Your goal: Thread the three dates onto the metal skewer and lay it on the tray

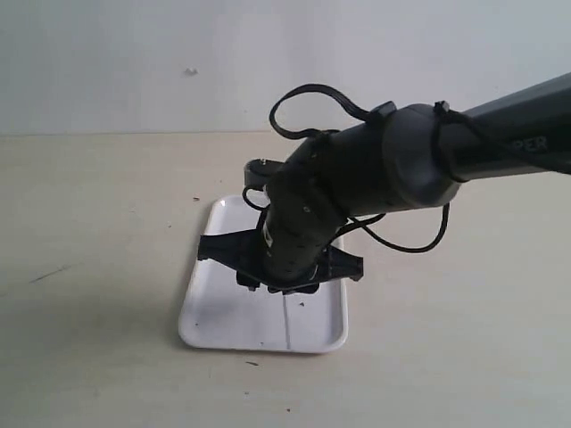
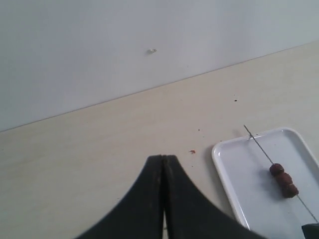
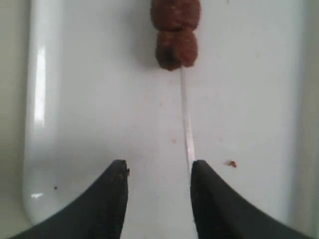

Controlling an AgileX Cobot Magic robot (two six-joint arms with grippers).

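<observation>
Flat white glossy rectangular tray (image 1: pixel 221 314) sits on pale wooden tabletop (image 2: pixel 89 149). Thin grey metal skewer (image 3: pixel 186 119) lies flat in the tray, one tip poking over the rim. Three wrinkled dark red-brown dates (image 2: pixel 283 180) are threaded on it, bunched together. Right black gripper (image 3: pixel 158 172) hangs over the tray, jaws spread, pinching nothing. Left black gripper (image 2: pixel 163 167) has jaws pressed together, off beside the tray.

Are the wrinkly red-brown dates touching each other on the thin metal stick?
Touching. The right wrist view shows the wrinkled red-brown dates pressed together, no gap, on the grey metal skewer.
</observation>
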